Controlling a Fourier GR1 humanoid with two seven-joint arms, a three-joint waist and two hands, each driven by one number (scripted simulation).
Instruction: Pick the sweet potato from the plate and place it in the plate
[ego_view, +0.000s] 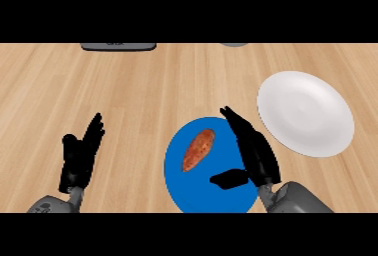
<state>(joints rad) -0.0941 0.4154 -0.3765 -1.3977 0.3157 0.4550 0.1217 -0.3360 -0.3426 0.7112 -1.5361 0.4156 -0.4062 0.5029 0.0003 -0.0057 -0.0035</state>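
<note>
An orange-brown sweet potato (198, 150) lies on the left part of a blue plate (184, 192) near the counter's front. My right hand (253, 150) hovers over the plate's right side, just right of the sweet potato, open with straight fingers and the thumb spread toward the left. It does not touch the sweet potato. A white plate (304, 112) sits to the right and farther back, with nothing on it. My left hand (80, 155) rests open at the lower left, fingers up.
A dark grey flat object (118, 46) lies at the counter's far edge on the left, and a small grey item (235, 44) peeks in at the far edge further right. Bare wooden counter surrounds the plates.
</note>
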